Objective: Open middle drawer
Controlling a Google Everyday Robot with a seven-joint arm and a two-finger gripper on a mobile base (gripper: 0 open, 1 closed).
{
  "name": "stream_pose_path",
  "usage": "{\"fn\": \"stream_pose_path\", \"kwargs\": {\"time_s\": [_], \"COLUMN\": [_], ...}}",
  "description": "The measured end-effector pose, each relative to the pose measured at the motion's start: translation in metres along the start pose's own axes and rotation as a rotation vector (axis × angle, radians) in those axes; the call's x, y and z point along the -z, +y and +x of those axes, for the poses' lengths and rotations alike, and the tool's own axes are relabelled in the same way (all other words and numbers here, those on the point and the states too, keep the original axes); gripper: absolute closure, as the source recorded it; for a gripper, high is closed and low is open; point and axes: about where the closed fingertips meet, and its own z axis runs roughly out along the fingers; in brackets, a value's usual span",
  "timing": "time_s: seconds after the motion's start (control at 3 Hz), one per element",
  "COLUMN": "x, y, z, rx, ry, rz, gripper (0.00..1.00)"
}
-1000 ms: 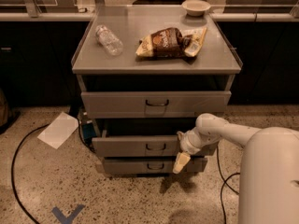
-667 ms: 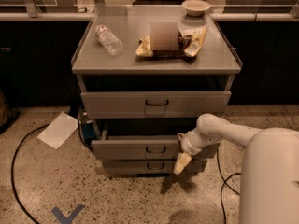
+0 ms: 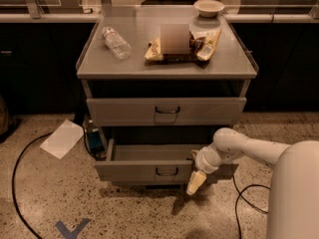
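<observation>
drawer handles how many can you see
2: one on the top drawer, one on the pulled-out middle drawer, just left of the gripper. Another may be hidden beneath.

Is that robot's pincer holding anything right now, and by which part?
It cannot be told. The pincer hangs at the front panel of the pulled-out middle drawer, right of its handle, not on it.

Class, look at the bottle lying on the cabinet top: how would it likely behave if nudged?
The bottle lies on its side, so it would probably roll. It looks like clear plastic, so it is likely light and easily dented. The gripper is well below it, at the front right of the middle drawer.
</observation>
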Motion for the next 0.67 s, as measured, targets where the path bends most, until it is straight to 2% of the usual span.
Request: {"fn": "stream_pose_path", "kwargs": {"time_s": [0.33,0.67], "x": [0.003,0.026], "y": [0.023,0.08], "z": [0.007,0.026], "rx": [-0.02,-0.101], "ry": [0.006,0.024], "rz": [-0.031,-0.073], "gripper": [0.0,0.0]}}
